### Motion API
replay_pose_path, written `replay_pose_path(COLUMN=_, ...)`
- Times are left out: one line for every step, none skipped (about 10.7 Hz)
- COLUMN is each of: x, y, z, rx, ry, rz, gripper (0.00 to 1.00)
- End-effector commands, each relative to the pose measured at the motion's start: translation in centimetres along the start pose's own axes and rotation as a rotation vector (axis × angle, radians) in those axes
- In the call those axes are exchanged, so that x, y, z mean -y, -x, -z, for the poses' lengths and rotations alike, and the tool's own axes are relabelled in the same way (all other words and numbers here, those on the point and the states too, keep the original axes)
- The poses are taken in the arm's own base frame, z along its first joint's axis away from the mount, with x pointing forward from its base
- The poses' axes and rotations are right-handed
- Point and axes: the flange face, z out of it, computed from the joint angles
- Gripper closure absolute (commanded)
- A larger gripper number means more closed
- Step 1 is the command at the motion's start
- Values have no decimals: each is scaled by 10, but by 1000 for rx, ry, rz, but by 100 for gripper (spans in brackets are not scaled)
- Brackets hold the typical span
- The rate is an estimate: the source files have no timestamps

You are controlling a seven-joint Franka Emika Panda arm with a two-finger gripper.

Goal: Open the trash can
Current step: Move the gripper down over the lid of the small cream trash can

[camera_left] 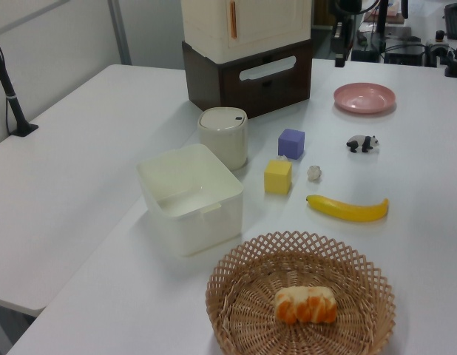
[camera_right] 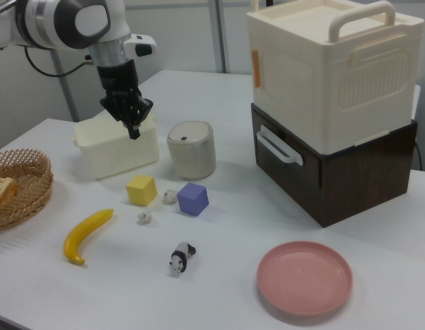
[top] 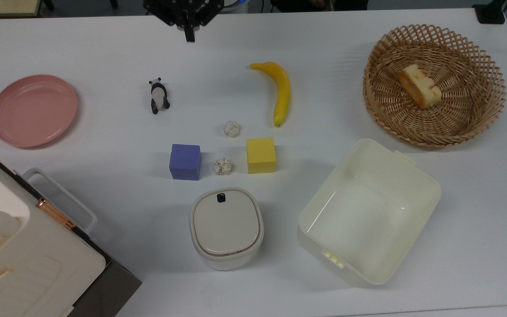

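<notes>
The trash can point(top: 226, 226) is a small off-white rounded bin with a flat beige-grey lid, shut, and a small black button point(top: 221, 198) at the lid's far edge. It stands near the front of the white table, also seen in the left view point(camera_left: 223, 137) and the right view point(camera_right: 190, 148). My gripper point(top: 189, 38) hangs at the far edge of the table in the top view, well away from the can, fingers shut together on nothing. In the right view the gripper point(camera_right: 135, 132) points down, raised above the table in front of the cream tub.
Between gripper and can lie a purple cube point(top: 185, 161), a yellow cube point(top: 261, 155), two paper balls point(top: 222, 166), a banana point(top: 282, 92) and a panda figure point(top: 159, 95). A cream tub point(top: 315, 246), wicker basket point(top: 370, 83), pink plate point(top: 33, 110) and big white box point(top: 24, 259) surround them.
</notes>
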Motion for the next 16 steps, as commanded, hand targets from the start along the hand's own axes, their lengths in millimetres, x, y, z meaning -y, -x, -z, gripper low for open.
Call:
replay_pose_path(x=7, y=-32, z=8, rx=-170, ry=-13, rz=5, gripper=100)
replay_pose_path(x=7, y=-41, z=3, rx=-204, ry=-12, rz=6, gripper=100)
replay_pose_path(x=7, y=-50, z=-4, rx=-234, ry=-8, rz=8, gripper=100)
replay_pose_path(x=9, y=-62, z=-9, rx=-291, ry=-5, rz=9, gripper=100)
replay_pose_path(x=17, y=-73, z=-14, rx=-345, ry=-4, rz=23, gripper=100)
replay_pose_path(x=22, y=-85, z=-27, rx=-376, ry=0, rz=38, gripper=100)
replay_pose_path(x=23, y=-93, z=-38, rx=-391, ry=3, rz=44, gripper=100)
replay_pose_path(x=27, y=-101, z=-48, rx=-416, ry=2, rz=49, gripper=100)
replay_pose_path(x=31, y=-110, z=-55, rx=-443, ry=0, rz=49, gripper=100)
replay_pose_path(x=39, y=-116, z=-66, rx=-450, ry=-2, rz=58, gripper=100)
replay_pose_path(x=41, y=-122, z=-77, rx=-462, ry=-1, rz=61, gripper=100)
replay_pose_path(x=42, y=-127, z=-85, rx=-470, ry=0, rz=64, gripper=100)
replay_pose_path(x=43, y=-135, z=-95, rx=-477, ry=1, rz=62, gripper=100)
replay_pose_path(x=44, y=-146, z=-105, rx=-506, ry=0, rz=61, gripper=100)
replay_pose_path(x=44, y=-152, z=-115, rx=-542, ry=2, rz=60, gripper=100)
replay_pose_path(x=47, y=-158, z=-130, rx=-568, ry=1, rz=63, gripper=100)
